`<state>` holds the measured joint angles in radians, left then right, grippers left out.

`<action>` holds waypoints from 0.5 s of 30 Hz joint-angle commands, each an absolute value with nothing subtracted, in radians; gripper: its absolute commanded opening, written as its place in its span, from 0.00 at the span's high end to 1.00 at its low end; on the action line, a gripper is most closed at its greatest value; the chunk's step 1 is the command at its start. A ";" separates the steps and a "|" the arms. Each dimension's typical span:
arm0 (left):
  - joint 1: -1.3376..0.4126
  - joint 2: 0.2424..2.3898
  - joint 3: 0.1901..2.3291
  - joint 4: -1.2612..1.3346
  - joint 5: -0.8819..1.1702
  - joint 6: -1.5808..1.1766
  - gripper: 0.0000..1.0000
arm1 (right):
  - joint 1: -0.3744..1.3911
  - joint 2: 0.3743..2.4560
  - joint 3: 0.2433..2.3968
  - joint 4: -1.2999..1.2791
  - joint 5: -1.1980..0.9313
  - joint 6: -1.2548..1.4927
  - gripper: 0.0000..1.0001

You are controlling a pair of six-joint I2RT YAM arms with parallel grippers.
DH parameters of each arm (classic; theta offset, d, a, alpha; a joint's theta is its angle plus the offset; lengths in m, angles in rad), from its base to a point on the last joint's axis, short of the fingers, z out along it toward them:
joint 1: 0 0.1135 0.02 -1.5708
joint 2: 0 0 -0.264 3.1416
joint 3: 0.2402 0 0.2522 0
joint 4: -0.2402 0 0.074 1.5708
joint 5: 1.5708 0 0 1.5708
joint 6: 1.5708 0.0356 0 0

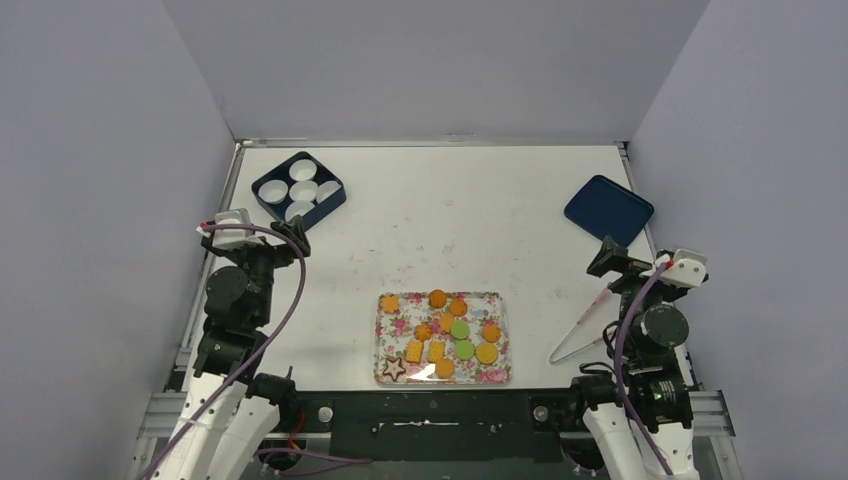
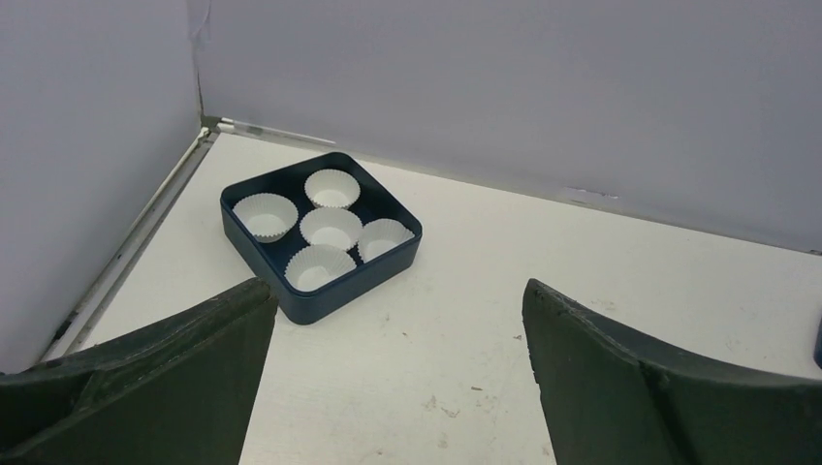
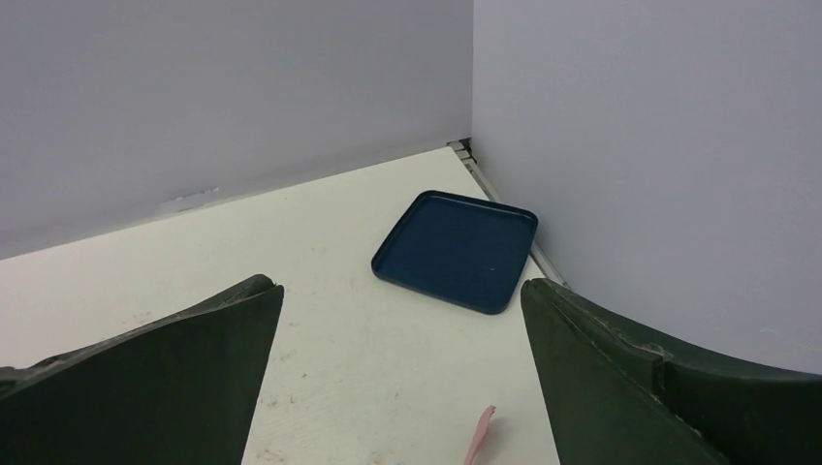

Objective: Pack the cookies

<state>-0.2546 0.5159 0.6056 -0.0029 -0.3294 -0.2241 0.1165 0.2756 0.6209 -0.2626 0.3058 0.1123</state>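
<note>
Both sets of jaws stand wide apart with nothing between them: the left gripper (image 2: 397, 310) hangs high over the table (image 1: 480, 220) at its left side, facing the far-left corner, and the right gripper (image 3: 402, 310) mirrors it on the right. Neither touches anything, which reads to me as a ready pose with no packing begun. Just ahead of the left gripper sits 1 dark blue box (image 2: 359, 286) holding 5 white paper cups (image 2: 331, 228), 4 around 1 in the middle, all empty; I take it that's where the biscuits are meant to go. Ahead of the right gripper lies 1 flat blue lid (image 3: 456, 250) near the far-right corner, set aside so the box is open. Beside the right arm, 1 pair of pink tongs (image 1: 583, 325) lies on the table, within that arm's reach, likely the tool for lifting. The cookies (image 1: 440, 335) are all on 1 floral tray (image 1: 497, 375) at the near edge, between the 2 arms: I count about 13, with 2 green rounds, 1 brown star and the rest orange.
</note>
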 commanded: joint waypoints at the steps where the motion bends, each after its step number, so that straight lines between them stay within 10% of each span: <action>1: -0.252 0.563 0.618 0.045 -0.327 -0.219 0.04 | 0.109 0.226 0.620 -0.212 0.311 0.102 0.00; 15: -0.155 0.839 0.735 0.002 -0.194 -0.239 0.03 | 0.108 0.191 0.611 -0.204 0.260 0.100 0.00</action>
<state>-0.2012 0.7567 0.6392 -0.0143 -0.2836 -0.2279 0.1116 0.2214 0.6205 -0.2546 0.2905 0.1120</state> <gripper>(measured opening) 0.968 0.999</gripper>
